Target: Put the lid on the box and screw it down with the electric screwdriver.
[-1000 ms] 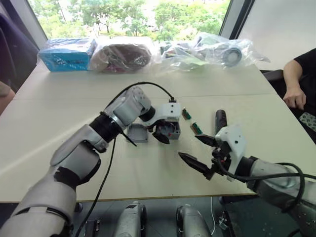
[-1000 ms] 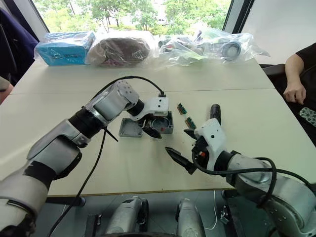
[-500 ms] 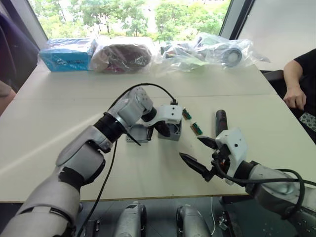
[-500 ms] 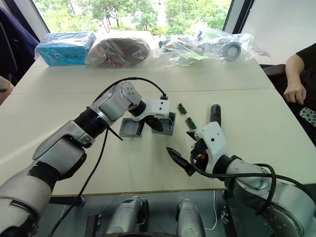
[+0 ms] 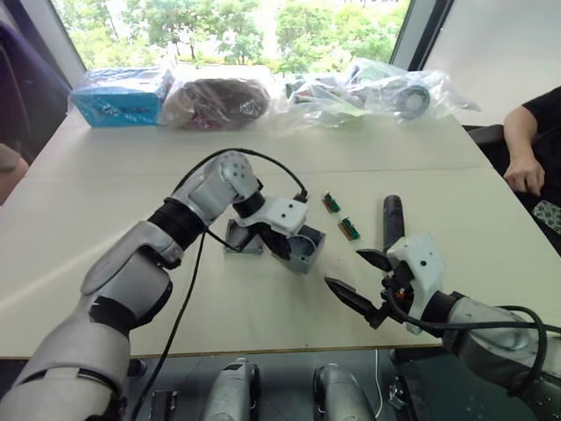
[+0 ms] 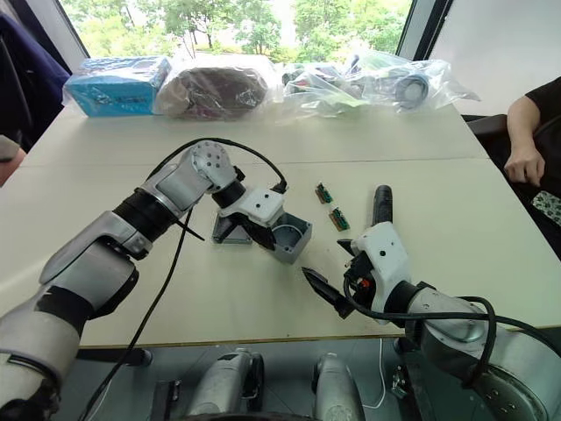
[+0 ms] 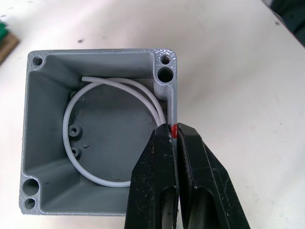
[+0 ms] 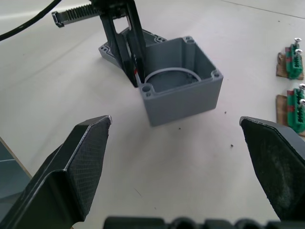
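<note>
Nearest the table's near edge, the right gripper hangs just above the pale tabletop with its two black fingers spread wide and nothing between them. Half a second ago it hung in much the same place, so the change lies with the other arm.

Just beyond it and to the left sits the small, deep, square grey plastic box. It has been drawn nearer from where it lay a second ago, and now stands turned at an angle. The left gripper is clenched on the box's left wall, still holding it. The box now lies close in front of the right gripper, which probably frees the way to fetch the lid; the lid is not yet on and no screw is driven.

Just behind and left of the box lies the shallow grey square lid, partly hidden by the left gripper. Far right of the box, the black cylindrical electric screwdriver rests untouched on the table, with two small green circuit pieces between it and the box.

The left wrist view shows what the eye views cannot: a white wire loop coiled inside the box, corner screw holes, and a sliver of red at the pinched wall. The right wrist view shows how wide its own fingers stand apart.
</note>
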You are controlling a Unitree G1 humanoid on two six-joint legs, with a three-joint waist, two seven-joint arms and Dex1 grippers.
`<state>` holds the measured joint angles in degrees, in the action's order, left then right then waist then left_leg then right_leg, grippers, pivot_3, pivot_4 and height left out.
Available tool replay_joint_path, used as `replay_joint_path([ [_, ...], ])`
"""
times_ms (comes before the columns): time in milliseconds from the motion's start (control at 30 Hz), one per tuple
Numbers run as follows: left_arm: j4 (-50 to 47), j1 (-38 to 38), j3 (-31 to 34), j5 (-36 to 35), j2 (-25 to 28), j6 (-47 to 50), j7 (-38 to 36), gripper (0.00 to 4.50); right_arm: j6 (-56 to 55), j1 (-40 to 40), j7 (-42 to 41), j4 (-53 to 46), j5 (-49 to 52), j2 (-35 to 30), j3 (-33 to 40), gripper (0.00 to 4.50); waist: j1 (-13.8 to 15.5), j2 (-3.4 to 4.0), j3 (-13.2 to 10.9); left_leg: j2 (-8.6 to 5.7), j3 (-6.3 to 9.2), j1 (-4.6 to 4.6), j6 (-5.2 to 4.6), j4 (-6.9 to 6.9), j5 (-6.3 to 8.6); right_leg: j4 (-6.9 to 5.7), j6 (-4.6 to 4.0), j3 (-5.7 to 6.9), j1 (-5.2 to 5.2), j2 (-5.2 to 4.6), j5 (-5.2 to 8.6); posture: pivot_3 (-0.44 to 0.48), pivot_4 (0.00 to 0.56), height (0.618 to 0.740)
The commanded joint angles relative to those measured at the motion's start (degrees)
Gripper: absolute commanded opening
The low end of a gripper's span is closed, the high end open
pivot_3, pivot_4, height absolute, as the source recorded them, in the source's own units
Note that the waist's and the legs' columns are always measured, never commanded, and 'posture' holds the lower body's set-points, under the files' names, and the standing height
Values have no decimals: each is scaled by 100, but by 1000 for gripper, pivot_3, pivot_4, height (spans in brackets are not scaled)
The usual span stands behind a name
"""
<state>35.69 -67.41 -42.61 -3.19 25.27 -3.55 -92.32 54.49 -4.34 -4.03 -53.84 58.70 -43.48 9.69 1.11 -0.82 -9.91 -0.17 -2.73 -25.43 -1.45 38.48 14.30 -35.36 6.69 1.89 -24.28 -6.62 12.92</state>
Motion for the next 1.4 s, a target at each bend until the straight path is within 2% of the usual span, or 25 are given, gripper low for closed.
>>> replay_joint_path([
  [33, 66, 7, 61, 48, -94, -266, -18, 594, -133, -31, 46, -249, 34, 32, 71, 4500, -6, 0, 0, 0, 0, -2, -7, 10, 4, -2, 0, 0, 2, 0, 0, 0, 150, 740],
  [67, 71, 22, 83, 40, -112, -277, -18, 819, -140, -44, 39, -254, 40, 25, 82, 4500, -8, 0, 0, 2, 0, -4, -13, 19, 8, -6, 0, 0, 3, 1, 0, 0, 150, 740],
  [267, -228, 11, 188, -178, 104, 38, -18, 3242, -161, -4, -117, -246, 177, -114, 201, 4500, -31, 0, 0, 4, 0, -7, -25, 41, 15, -12, 0, 0, 8, 1, 0, 0, 150, 740],
  [367, -778, -172, 728, -584, 541, 1131, -18, 3242, -219, 208, -347, -229, 746, -374, 527, 4500, -41, 0, -1, 6, 1, -8, -25, 43, 15, -14, 0, 0, 7, 1, 0, 0, 150, 740],
  [500, -1446, -125, 1460, -680, 1042, 2733, 246, 3242, -291, 693, -688, -46, 1329, -763, 639, 4500, -51, 2, -1, 13, 3, -6, -25, 46, 15, -18, 1, 0, 6, 6, 0, 0, 150, 740],
  [567, -1745, -11, 1638, -362, 1314, 4244, 990, 3242, -253, 1183, -1110, 146, 1201, -989, 315, 4500, -44, 2, -1, 13, 5, 1, -25, 46, 15, -22, 3, 1, 13, 8, 1, 0, 150, 740],
  [667, -2141, 347, 1986, 5, 1359, 6362, 2345, 3242, -277, 1846, -1689, 424, 667, -1102, -363, 4500, -47, 2, -1, 10, 8, 4, -25, 54, 15, -28, 7, 1, 20, 9, 3, 0, 150, 740],
  [800, -3308, 1118, 2546, -22, 1274, 8104, 3342, 3242, -476, 2372, -2289, 822, -304, -1121, -1140, 4500, -50, -4, -4, 7, 8, 3, -25, 60, 15, -55, 27, -4, 13, 7, 14, 0, 150, 740],
  [933, -4046, 1599, 2803, -221, 1225, 8646, 3871, 3242, -640, 2573, -2752, 1093, -858, -1079, -1467, 4500, -26, -5, -5, 1, 15, -7, -23, 63, 14, -74, 35, -2, -3, 2, 20, 0, 150, 740],
  [1033, -4190, 1850, 3203, -185, 862, 9359, 4511, 3242, -749, 2664, -3035, 1268, -1196, -1030, -1623, 4500, -32, -5, -4, -1, 12, -2, -23, 65, 14, -74, 34, -3, 0, -1, 19, 0, 150, 740],
  [1300, -3989, 1916, 3246, -415, 741, 9516, 5221, 3242, -672, 2469, -3065, 1170, -1421, -763, -1566, 4500, -35, -5, -4, -1, 12, 3, -22, 64, 14, -81, 34, -3, 0, -2, 19, 0, 150, 740],
  [1400, -3619, 1827, 3301, -413, 501, 9511, 5544, 3242, -597, 2290, -2831, 1018, -1408, -600, -1473, 4500, -26, -6, -4, -2, 12, 4, -20, 64, 13, -80, 34, -3, 3, -5, 19, 0, 150, 740],
])
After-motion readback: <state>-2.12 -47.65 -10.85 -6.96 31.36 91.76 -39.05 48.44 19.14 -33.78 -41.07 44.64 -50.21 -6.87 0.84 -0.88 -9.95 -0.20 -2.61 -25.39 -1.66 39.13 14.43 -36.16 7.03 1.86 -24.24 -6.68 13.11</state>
